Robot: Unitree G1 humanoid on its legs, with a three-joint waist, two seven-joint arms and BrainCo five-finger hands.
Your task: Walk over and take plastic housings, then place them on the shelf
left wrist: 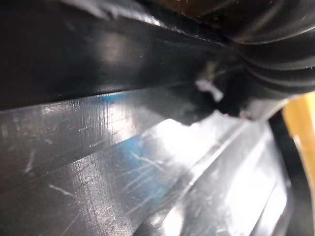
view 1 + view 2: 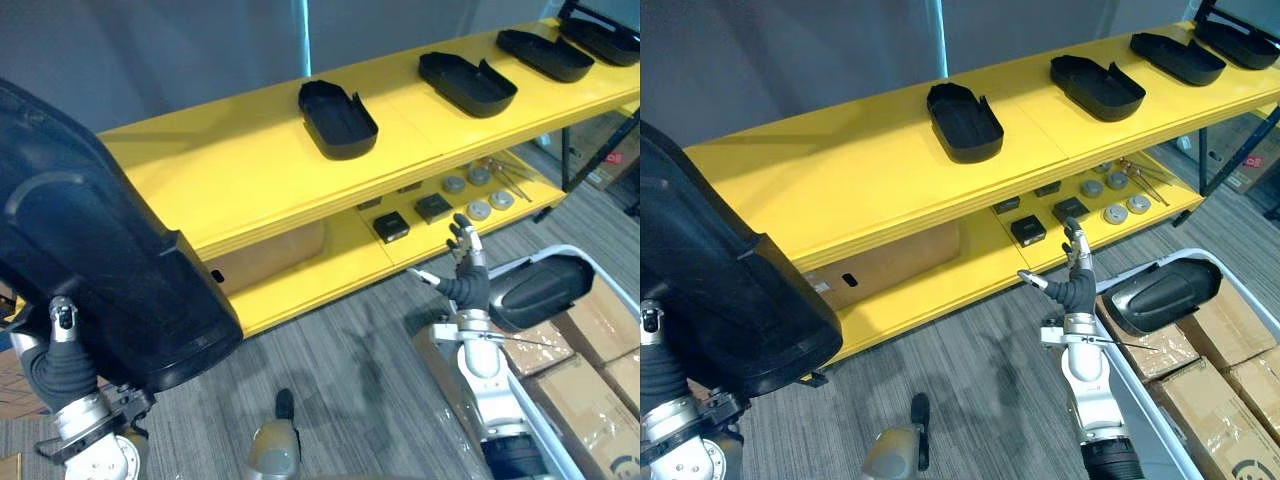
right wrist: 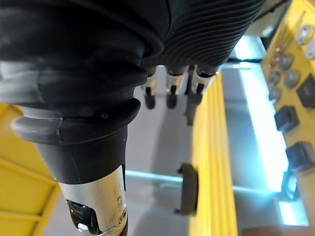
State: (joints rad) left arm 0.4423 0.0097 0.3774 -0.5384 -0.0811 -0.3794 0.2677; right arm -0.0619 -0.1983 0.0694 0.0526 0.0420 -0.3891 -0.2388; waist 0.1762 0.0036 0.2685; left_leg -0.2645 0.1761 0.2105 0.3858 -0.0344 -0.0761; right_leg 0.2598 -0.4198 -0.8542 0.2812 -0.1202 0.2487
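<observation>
Closest of all, a big black plastic housing [image 2: 90, 250] looms at 8 o'clock in the head view, held up off the floor [image 2: 340, 350] by the left hand [image 2: 58, 355]. That hand's dark ribbed wrist shows just under the housing's lower edge. How the hand has hold of it cannot be told, because the housing covers it. The left wrist view shows glossy, scratched black plastic close against the ribbed cover. A second housing [image 2: 535, 290] lies at 4 o'clock in a pale bin [image 2: 1145, 410]. Just beside it, toward the centre, the right hand [image 2: 468, 270] stands upright with its fingers [image 2: 462, 235] straight and relaxed and its thumb out to the side, holding nothing and touching nothing. Beyond both hands the yellow shelf [image 2: 230, 160] runs from 9 o'clock up to 1 o'clock. Four more housings [image 2: 337, 118] sit on its top board, open side up, spaced well apart in a line from 12 o'clock toward 2 o'clock. On the lower board, near 3 o'clock, are small black boxes [image 2: 390, 226], round silver discs [image 2: 478, 195] and a few thin metal tools [image 2: 510, 180]. A brown carton [image 2: 270, 255] sits farther along the same board toward 9 o'clock. Taped cardboard boxes [image 2: 600, 330] lie inside the bin at 5 o'clock, under and around the second housing.
</observation>
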